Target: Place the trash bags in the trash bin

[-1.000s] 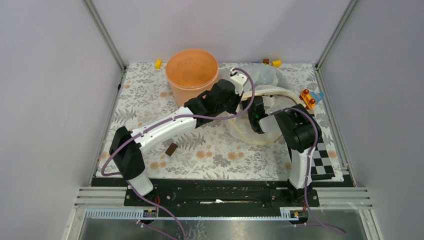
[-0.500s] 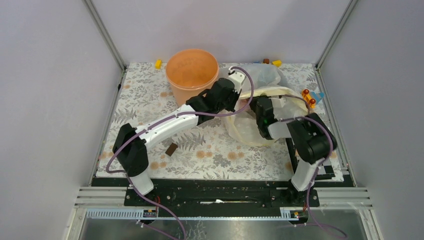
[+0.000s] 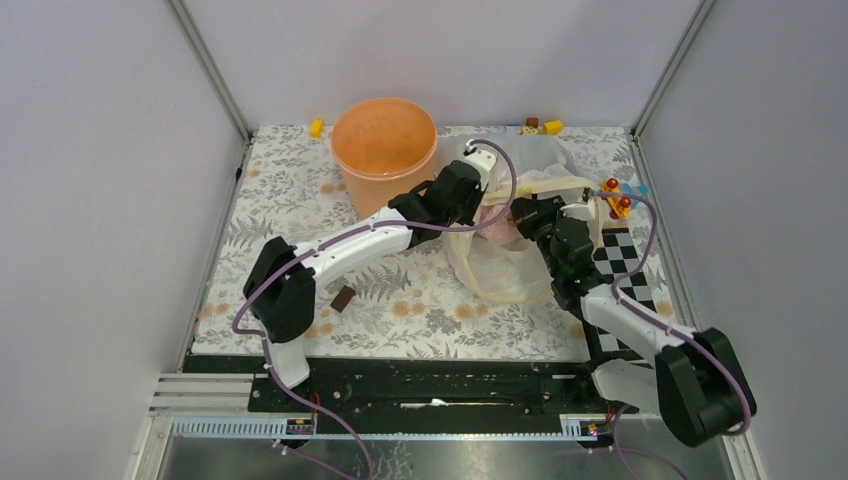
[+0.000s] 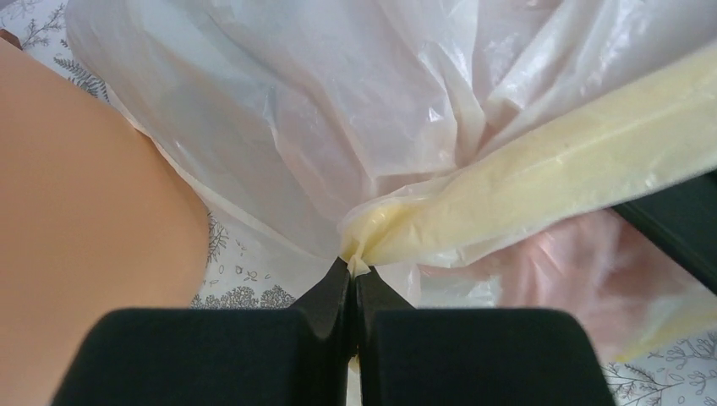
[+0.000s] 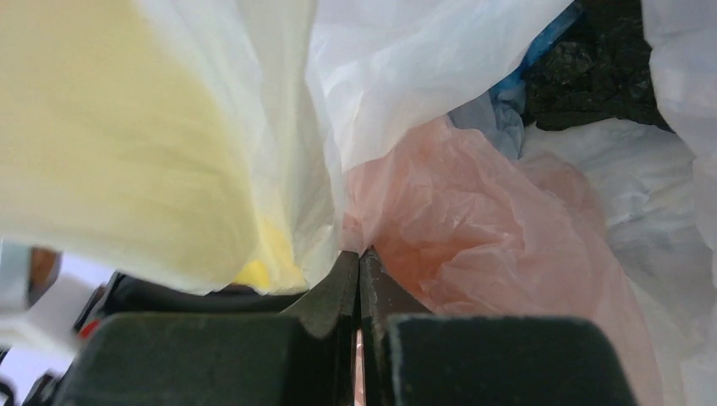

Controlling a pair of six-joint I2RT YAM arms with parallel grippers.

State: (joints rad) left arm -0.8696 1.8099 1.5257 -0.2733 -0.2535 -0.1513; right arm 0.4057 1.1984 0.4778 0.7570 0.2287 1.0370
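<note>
Two tools clamped on film.
Left tool (image 4: 351, 275) grips yellow bag (image 4: 541, 178); right tool (image 5: 359, 262) grips pink bag (image 5: 473, 220): expect light, limp, slippery film; take bunched folds.

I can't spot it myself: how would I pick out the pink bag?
Find the big peach-orange bucket at the back; just right of it in the top view lies a heap of thin plastic bags. The pink bag is the crinkly, see-through one tucked in the middle, rosy where the pale yellow bag and clear whitish bag around it are not.
</note>
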